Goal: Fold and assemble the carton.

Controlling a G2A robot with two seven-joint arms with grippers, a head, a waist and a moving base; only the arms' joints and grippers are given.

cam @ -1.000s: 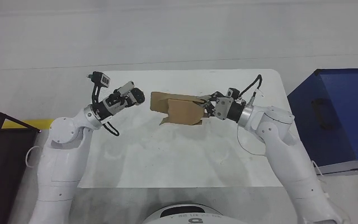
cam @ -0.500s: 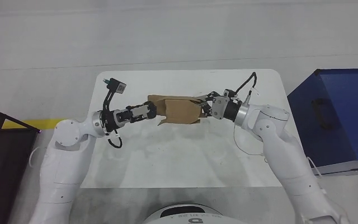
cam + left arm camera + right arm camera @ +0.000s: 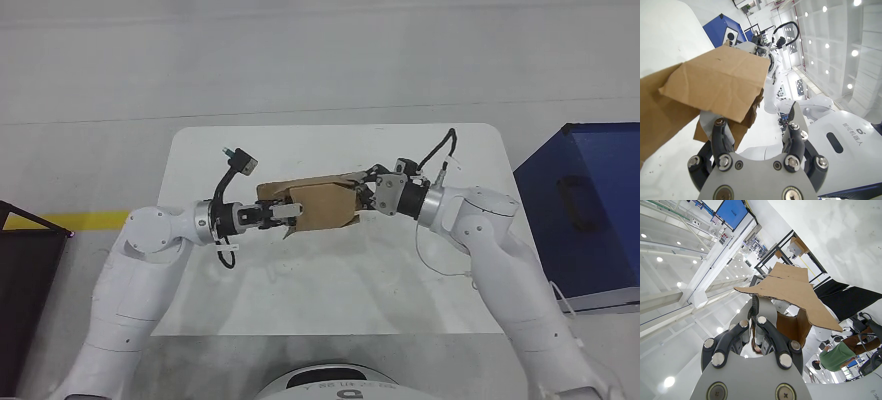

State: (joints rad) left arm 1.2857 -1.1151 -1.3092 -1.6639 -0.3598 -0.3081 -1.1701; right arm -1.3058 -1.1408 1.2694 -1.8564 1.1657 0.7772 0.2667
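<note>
Since a second ago my left arm has been swinging in from well left of the carton, and it is now sitting at the carton's left end. The left tool is standing wide apart there, with one finger tucked just under the carton's loose lower flap and the other staying clear of the cardboard. The brown carton is held up half-folded over the white table, with flaps hanging open at both ends. It is not resting on the surface. At the carton's right end my right tool is pinching a flap edge between closed fingers. Well right of the carton, a blue bin is standing off the table.
</note>
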